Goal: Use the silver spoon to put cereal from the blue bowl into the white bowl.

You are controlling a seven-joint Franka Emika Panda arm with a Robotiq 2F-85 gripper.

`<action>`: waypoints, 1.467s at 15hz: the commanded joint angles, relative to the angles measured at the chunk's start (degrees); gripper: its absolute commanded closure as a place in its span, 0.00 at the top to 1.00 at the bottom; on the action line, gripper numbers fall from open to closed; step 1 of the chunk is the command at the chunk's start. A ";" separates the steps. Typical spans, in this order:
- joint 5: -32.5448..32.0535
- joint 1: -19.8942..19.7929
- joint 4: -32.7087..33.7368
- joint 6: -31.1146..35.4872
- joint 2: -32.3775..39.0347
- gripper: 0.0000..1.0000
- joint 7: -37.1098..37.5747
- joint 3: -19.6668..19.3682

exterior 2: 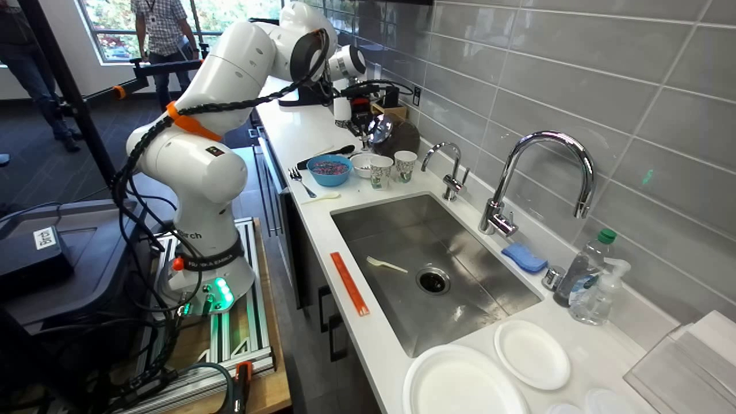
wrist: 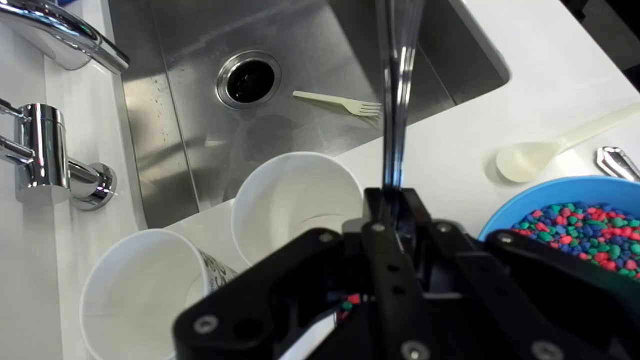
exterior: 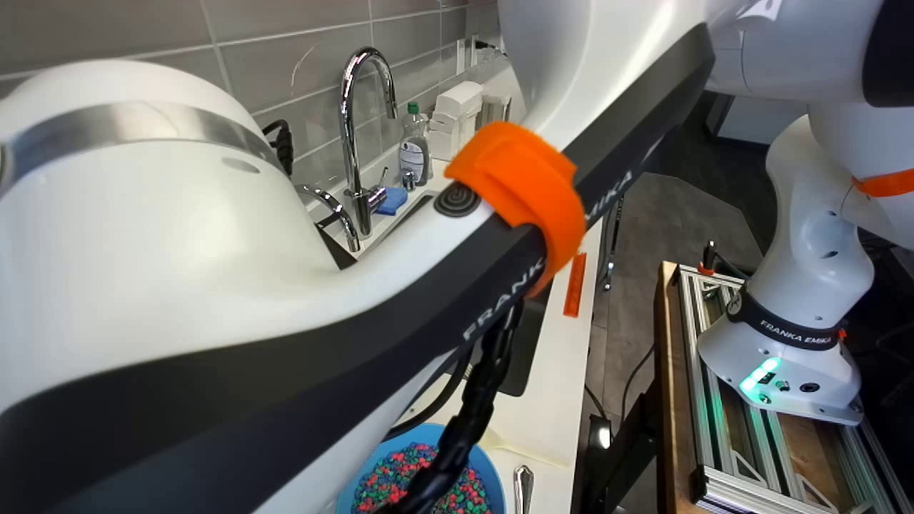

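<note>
Clamping the silver spoon (wrist: 397,85) by its handle, your gripper (wrist: 394,202) sits above the white bowl (exterior 2: 359,172); the spoon's scooping end is hidden in the wrist view, so you cannot tell its load there. This looks like the unloading step: bring the tip low inside the rim, then tilt slowly so nothing scatters. Mind the two cups (wrist: 295,200) near that bowl, and lift straight up before crossing to the cereal (wrist: 595,235) in the blue bowl (wrist: 562,192).
</note>
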 commanded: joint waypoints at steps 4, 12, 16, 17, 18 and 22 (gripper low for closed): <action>-2.32 2.82 6.77 -5.35 4.27 0.03 -1.43 -1.96; -4.21 5.10 11.64 -8.74 7.70 0.03 -2.37 -3.64; -5.52 6.30 13.85 -10.35 9.18 0.03 -2.81 -4.48; -5.80 6.53 14.25 -10.50 9.47 0.03 -2.92 -4.69; -6.06 6.77 14.59 -10.64 9.72 0.03 -2.98 -4.94; -6.65 7.45 15.80 -11.25 10.45 0.03 -3.29 -5.54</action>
